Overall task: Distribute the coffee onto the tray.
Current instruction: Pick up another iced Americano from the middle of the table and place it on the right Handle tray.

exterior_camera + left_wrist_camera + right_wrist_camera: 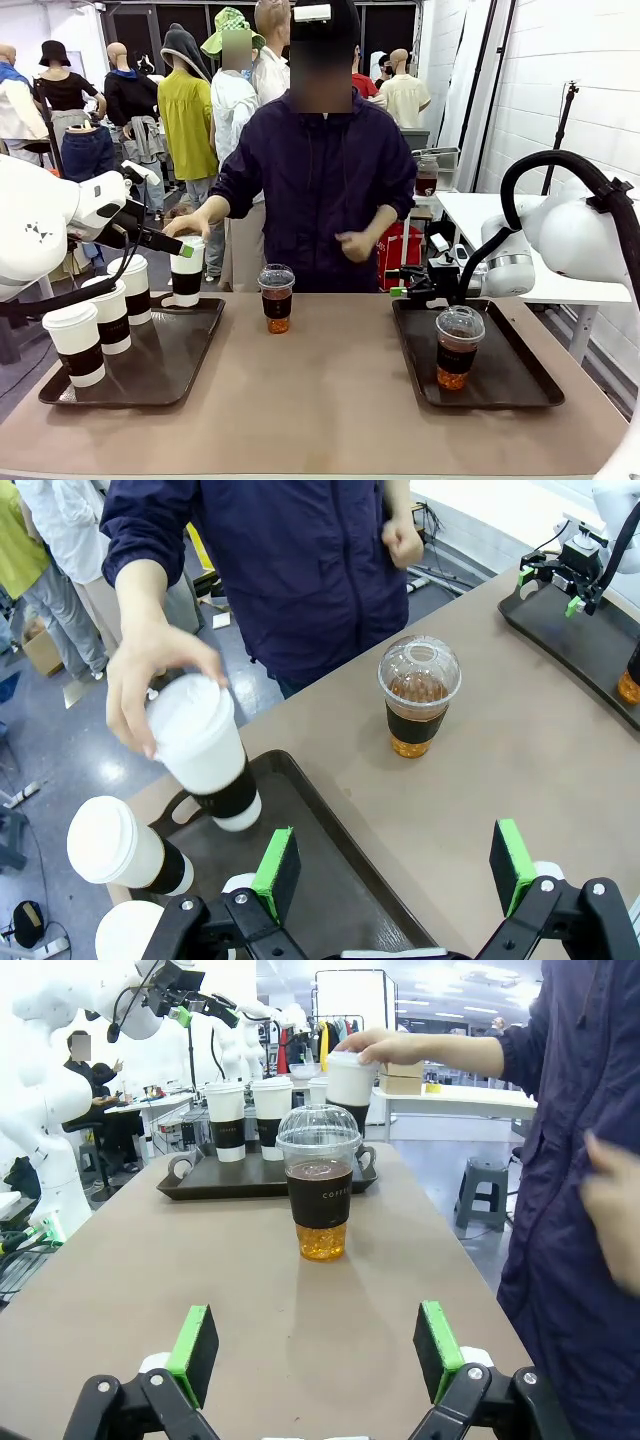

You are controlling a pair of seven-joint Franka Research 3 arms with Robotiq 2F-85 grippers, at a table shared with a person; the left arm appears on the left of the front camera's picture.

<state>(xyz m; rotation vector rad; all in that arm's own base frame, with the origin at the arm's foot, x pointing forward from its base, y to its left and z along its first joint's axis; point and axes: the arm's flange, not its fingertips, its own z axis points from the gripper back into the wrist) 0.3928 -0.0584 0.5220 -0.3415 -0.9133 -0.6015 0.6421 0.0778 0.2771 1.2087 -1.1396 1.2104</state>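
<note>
The left gripper hangs released and empty above the near edge of the left tray. A person's hand grips the lid of a tilted paper coffee cup whose base is at that tray's far corner. Three other paper cups stand along the tray's left side. One dome-lidded clear cup stands on the desk between the trays. Another clear cup stands on the right tray. The right gripper is spread apart, grasping nothing.
</note>
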